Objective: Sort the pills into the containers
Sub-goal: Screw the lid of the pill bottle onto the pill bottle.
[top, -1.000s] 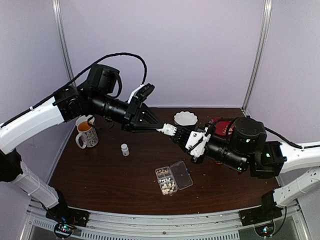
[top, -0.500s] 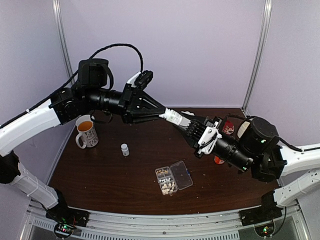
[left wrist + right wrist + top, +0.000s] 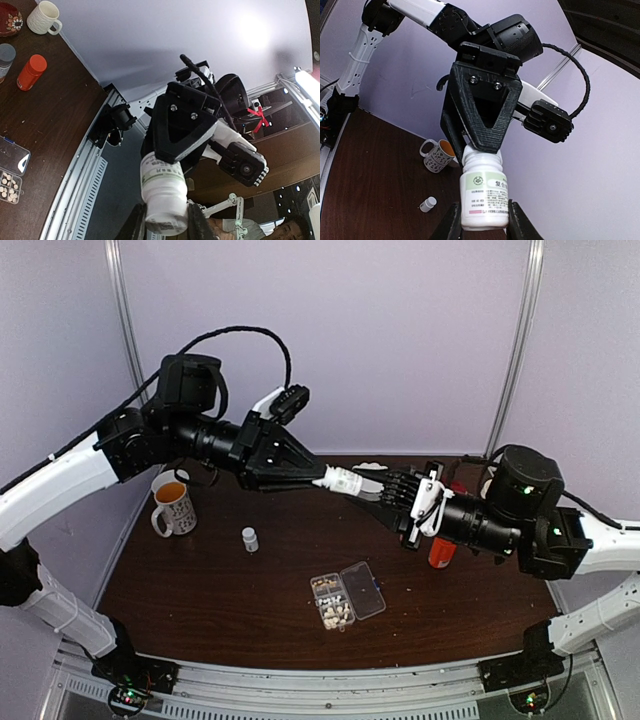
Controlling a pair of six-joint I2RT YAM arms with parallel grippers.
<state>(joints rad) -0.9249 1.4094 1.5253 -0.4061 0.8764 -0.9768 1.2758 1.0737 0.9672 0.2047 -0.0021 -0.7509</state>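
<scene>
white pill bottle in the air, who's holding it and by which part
Both arms hold the small white labelled plastic bottle: left fingers on its cap end, right fingers on its body.

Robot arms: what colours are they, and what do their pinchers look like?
The left arm and right arm are white near their bases and black further out, with round black joints. A black braided cable loops above the left one. The left gripper and right gripper are black triangular shells, each with two silver screws.
</scene>
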